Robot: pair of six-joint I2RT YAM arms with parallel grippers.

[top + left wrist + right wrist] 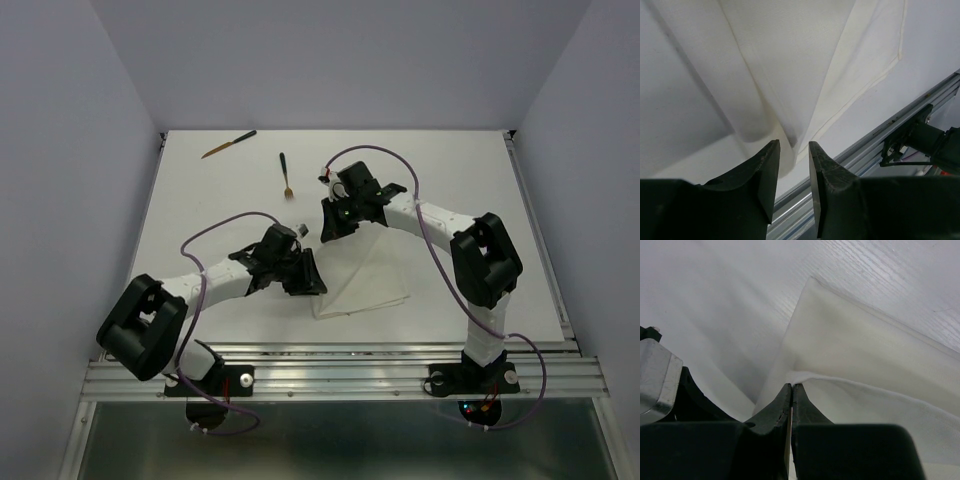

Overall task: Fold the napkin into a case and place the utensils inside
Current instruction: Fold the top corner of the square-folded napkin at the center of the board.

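Your right end effector [791,386] pinches the napkin [365,278] mid-fold; left end effector [793,145] stands open. Utensils [285,176] lie upper left, folding unfinished.

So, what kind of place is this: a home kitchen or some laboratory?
Most likely a robot test cell in a laboratory, not a kitchen. Plain walls close in a white table, and two arms are bolted to an aluminium rail at its near edge, with purple cables along them.
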